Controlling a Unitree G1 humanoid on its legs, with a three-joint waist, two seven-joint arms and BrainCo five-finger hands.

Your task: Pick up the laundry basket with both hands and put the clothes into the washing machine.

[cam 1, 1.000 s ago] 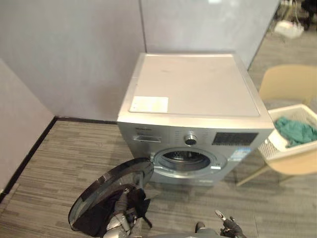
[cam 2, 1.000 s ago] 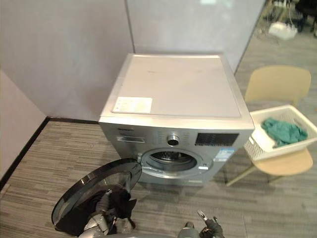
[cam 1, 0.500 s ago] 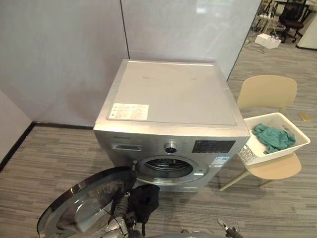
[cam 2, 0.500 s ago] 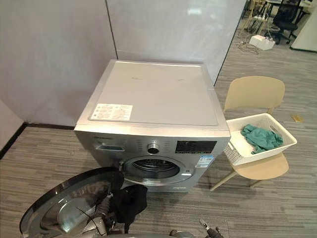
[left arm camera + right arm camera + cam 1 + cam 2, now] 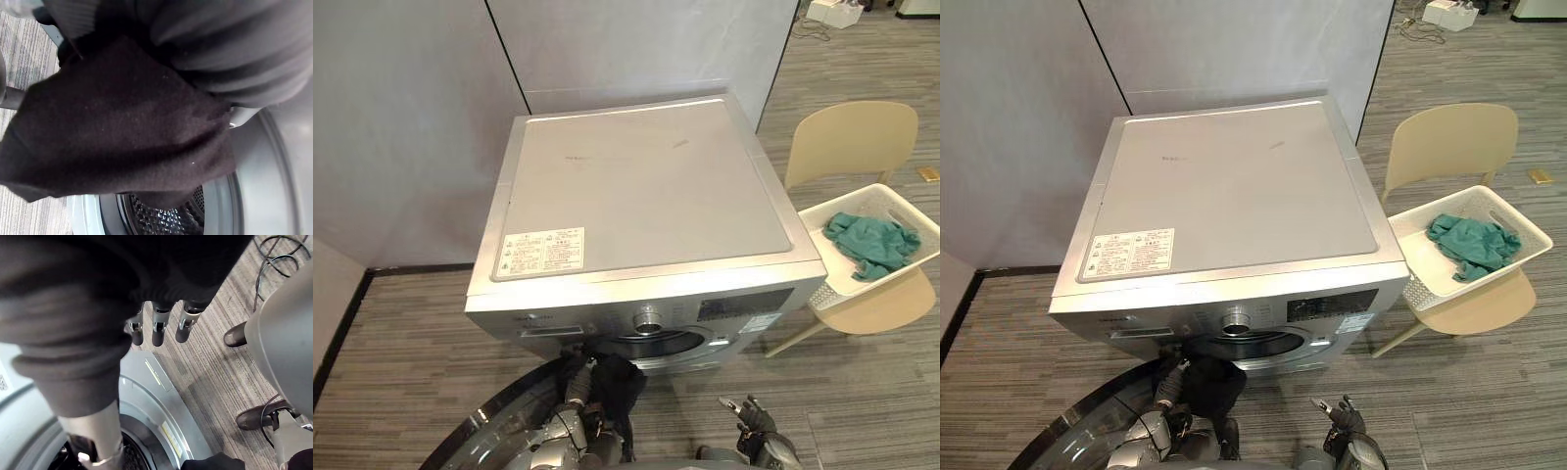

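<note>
Whole view has shifted over the last second: the head camera now looks more steeply down on the washing machine (image 5: 636, 186), so the apparent slide of the scene is the camera's, not the things'. Real change: the dark cloth (image 5: 617, 382), which hung low in front of the machine by the open door (image 5: 499, 436), is now brought forward to the mouth of the drum (image 5: 671, 343), just under its rim. The left hand (image 5: 578, 426) carries it. Its fingers are buried under the cloth, so I cannot tell the grip. The right hand (image 5: 156, 325) hangs in front of the machine, fingers loose, holding nothing. The basket (image 5: 824, 294) sits on the chair (image 5: 852, 142) to the machine's right, a green cloth (image 5: 871, 240) inside. Judgement: one garment about to go in, the green one outstanding.
</note>
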